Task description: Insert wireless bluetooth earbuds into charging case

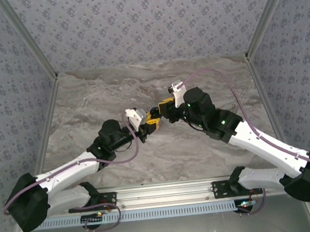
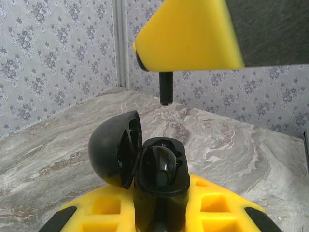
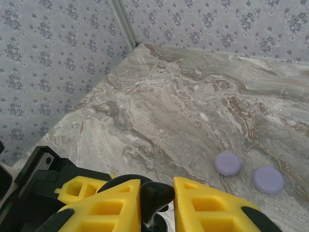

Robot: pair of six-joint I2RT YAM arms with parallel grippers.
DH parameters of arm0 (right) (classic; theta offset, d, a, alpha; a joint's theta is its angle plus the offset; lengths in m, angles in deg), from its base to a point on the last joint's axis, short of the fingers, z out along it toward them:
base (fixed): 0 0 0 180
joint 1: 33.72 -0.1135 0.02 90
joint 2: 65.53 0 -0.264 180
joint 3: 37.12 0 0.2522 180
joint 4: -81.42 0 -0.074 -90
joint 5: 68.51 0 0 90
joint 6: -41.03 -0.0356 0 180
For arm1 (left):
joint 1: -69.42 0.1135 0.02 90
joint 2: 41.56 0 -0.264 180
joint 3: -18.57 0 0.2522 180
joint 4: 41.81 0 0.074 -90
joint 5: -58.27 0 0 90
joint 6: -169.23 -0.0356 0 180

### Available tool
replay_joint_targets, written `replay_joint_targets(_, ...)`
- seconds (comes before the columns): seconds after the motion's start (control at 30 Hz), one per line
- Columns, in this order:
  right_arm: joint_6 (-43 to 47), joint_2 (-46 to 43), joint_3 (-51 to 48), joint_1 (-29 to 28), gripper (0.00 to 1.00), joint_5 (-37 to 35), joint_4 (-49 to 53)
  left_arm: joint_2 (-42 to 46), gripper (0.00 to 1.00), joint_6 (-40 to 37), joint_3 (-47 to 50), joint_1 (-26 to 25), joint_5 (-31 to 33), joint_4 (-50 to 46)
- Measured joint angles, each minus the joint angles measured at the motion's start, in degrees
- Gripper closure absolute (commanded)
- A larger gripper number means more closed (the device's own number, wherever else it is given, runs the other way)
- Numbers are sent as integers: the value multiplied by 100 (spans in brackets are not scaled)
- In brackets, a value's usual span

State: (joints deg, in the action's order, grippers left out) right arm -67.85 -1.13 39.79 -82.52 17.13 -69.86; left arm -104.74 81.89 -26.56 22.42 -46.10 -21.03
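Your left arm (image 1: 72, 170) reaches from its base at the near left corner, up and to the right, toward the middle of the table (image 1: 109, 93). Its wrist is raised above the marble. The left gripper (image 1: 149, 125) at its tip is clamped narrow on the charging case (image 2: 161, 174). In the left wrist view, the yellow fingers (image 2: 108, 210) grip the black case from both sides at its lower part.

The case stands roughly upright with its lid (image 2: 113, 150) swung open to the left on its hinge. A glossy black rounded shape sits in the open body. You cannot tell for certain whether it is a seated bud.

Your right arm (image 1: 256, 139) comes in from the near right corner, up and to the left. It bends at the elbow so that its wrist faces the left one. The right gripper (image 1: 164, 107) is just beside the left gripper over the table's centre.

The right gripper's jaws are pinched close on a black earbud (image 3: 154, 195). The bud's rounded head shows between the yellow fingers (image 3: 116, 203) in the right wrist view. Seen from the left wrist, the bud's stem (image 2: 165, 87) hangs down below the right gripper's finger. It is above the open case and apart from it.

Farther right on the marble, two lilac discs (image 3: 228, 163) lie flat near each other.
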Motion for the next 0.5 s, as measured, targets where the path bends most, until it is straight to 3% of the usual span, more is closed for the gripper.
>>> replay_joint_targets(0.5,-155,114,-26,-173,76,-44,22,2,100,0,0,0,2,0)
